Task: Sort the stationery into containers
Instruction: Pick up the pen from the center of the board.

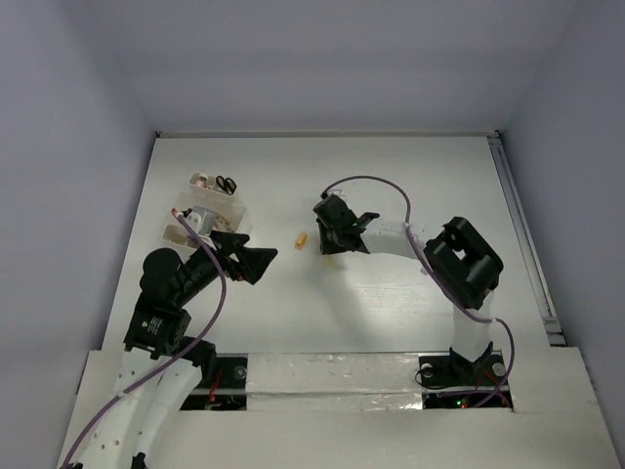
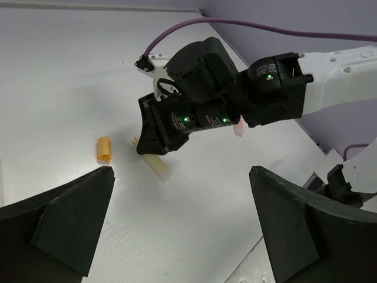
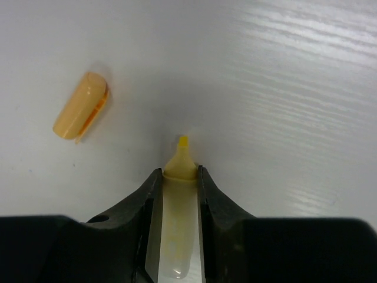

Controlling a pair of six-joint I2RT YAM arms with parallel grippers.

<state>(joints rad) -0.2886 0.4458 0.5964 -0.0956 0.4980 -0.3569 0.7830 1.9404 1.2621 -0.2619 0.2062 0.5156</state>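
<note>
Your right hand (image 3: 178,173) is clenched on a pale yellow, translucent plastic highlighter (image 3: 177,236). Its two black fingers press the barrel from both sides, just behind the bare yellow tip. That tip points past a small orange plastic cap (image 3: 80,106), which lies loose on the white surface (image 1: 410,176). The highlighter is just beside the cap but apart from it. You cannot tell whether the barrel rests on the surface or sits slightly clear of it, because the fingers hide its underside.

Your left hand (image 2: 181,172) is released, jaws spread wide with nothing between them. It hovers near the cap, on the side away from the highlighter. Its wrist view cuts both fingers off at the frame's lower edge.

Beyond that hand, well apart from the cap, stands the clear, whitish plastic divided box (image 1: 230,202). The left arm covers its near part. Black-handled scissors (image 1: 226,183) show in the compartment farthest from the arms. The other contents are too small and blurred to name.
</note>
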